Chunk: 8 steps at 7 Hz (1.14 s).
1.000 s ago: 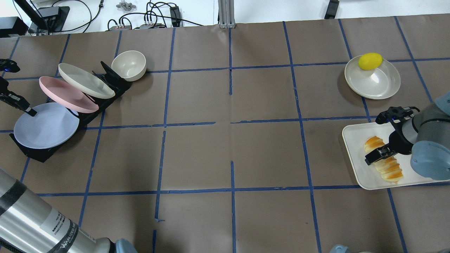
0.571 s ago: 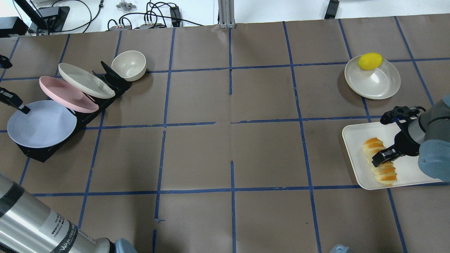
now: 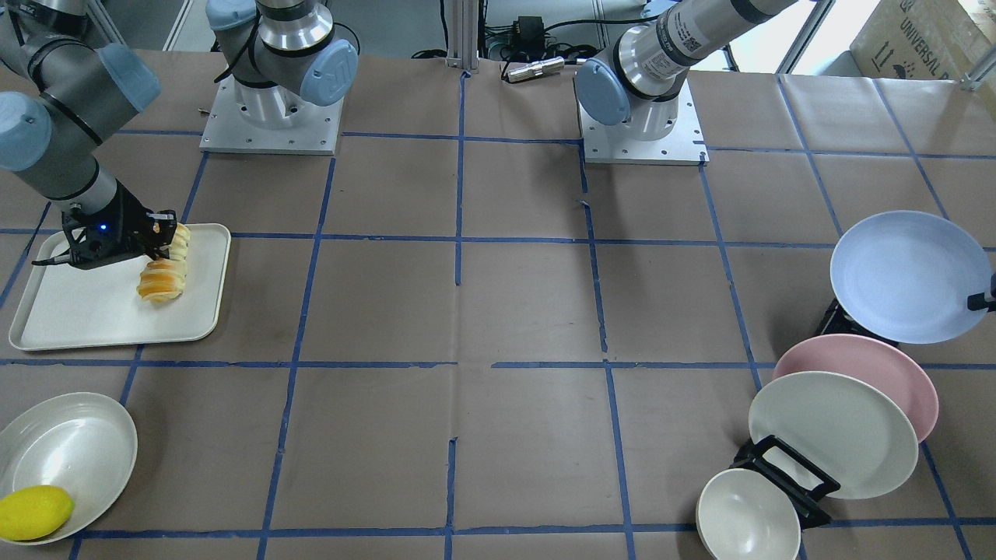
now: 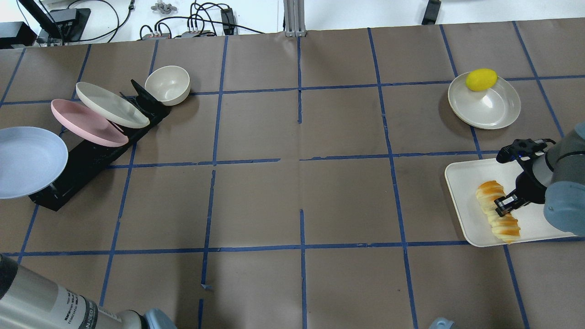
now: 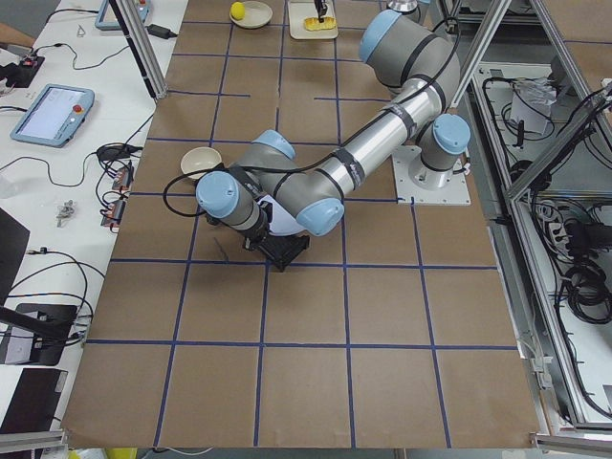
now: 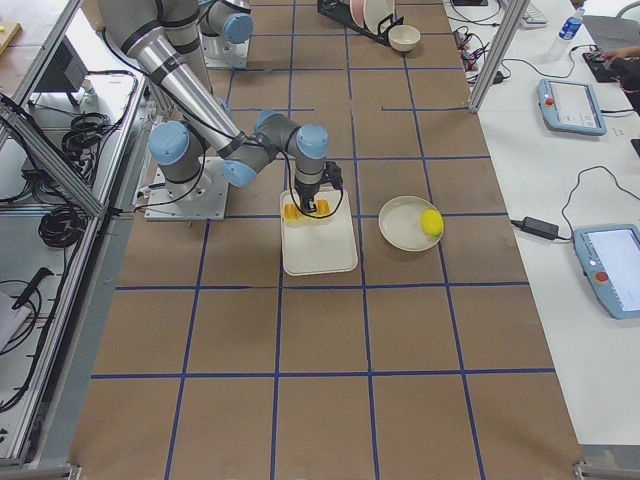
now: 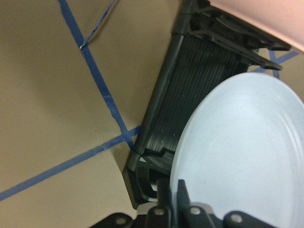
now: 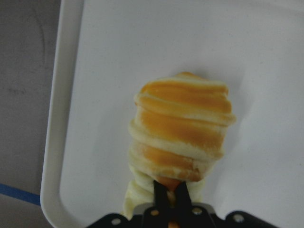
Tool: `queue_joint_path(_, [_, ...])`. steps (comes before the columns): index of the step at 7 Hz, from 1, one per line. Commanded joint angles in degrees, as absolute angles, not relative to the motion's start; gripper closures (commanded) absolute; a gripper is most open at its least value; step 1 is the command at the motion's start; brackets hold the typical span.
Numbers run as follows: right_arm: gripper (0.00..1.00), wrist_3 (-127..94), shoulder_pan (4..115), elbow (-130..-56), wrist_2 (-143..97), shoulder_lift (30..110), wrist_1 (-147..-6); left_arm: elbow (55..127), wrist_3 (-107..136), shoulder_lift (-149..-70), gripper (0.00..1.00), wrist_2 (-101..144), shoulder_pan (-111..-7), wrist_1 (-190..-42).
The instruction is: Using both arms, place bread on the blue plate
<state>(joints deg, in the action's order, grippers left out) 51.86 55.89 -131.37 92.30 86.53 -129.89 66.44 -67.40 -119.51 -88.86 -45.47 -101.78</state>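
Observation:
The pale blue plate point(image 4: 27, 162) hangs tilted above the left end of the black rack point(image 4: 91, 157). My left gripper point(image 7: 173, 192) is shut on the plate's rim point(image 7: 237, 156); it is outside the overhead view, and only its tip point(image 3: 982, 302) shows at the edge of the front view. The striped bread point(image 4: 496, 217) lies on the white tray point(image 4: 461, 183) at the right. My right gripper point(image 4: 502, 206) is closing on the bread's middle point(image 8: 183, 128), with the loaf between the fingers.
A pink plate point(image 4: 84, 122) and a cream plate point(image 4: 112, 104) lean in the rack, with a cream bowl point(image 4: 167, 84) behind it. A yellow lemon point(image 4: 481, 79) sits on a cream plate point(image 4: 493, 109) at the far right.
The blue plate has moved left and up off the rack, and the left gripper has left the overhead view. The right gripper was already low at the bread and is now closing on it.

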Motion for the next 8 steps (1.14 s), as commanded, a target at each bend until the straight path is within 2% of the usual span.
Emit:
queue_joint_path(1, [0.95, 51.7, 55.9, -130.9, 92.9, 86.8, -130.2, 67.7, -66.6, -112.5, 0.87, -88.7, -45.9, -107.0])
queue_joint_path(4, [0.94, 48.2, 55.9, -126.3, 93.3, 88.2, -128.2, 75.3, -61.0, -102.5, 0.87, -87.5, -50.3, -108.8])
queue_joint_path(6, [0.94, 45.5, 56.3, -117.9, 94.7, 91.1, -122.9, 78.7, -52.0, -100.8, 0.87, -87.2, -60.9, -107.6])
queue_joint_path(8, [0.94, 40.3, 56.9, -113.3, 94.7, 91.2, -120.3, 80.0, -41.7, -101.9, 0.87, -84.6, -71.0, -105.2])
